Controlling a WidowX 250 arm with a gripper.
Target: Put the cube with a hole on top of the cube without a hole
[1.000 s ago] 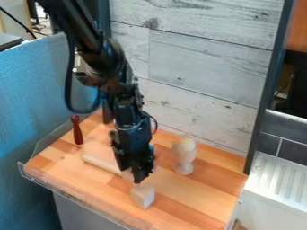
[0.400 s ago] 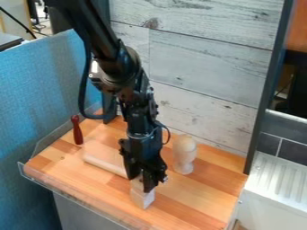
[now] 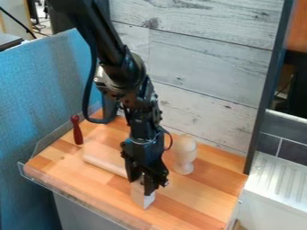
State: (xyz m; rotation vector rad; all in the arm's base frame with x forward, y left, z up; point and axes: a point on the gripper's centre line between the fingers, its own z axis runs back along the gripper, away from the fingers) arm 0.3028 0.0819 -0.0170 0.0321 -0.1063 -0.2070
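Just below the centre of the frame, the gripper (image 3: 142, 185) hangs down with its fingers pinching a pale wooden block, by its place the cube with a hole (image 3: 138, 185), though no hole can be made out. The relation that counts is vertical: the plain lower cube (image 3: 139, 198) sits on the board directly beneath the pinched one, the two about in line. Whether they touch is hidden; letting go off-centre could tip the upper cube.

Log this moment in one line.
gripper: low, at pale cube | stack: cannot tell if made | wooden goblet-shaped piece: upright | red handle: near blue panel
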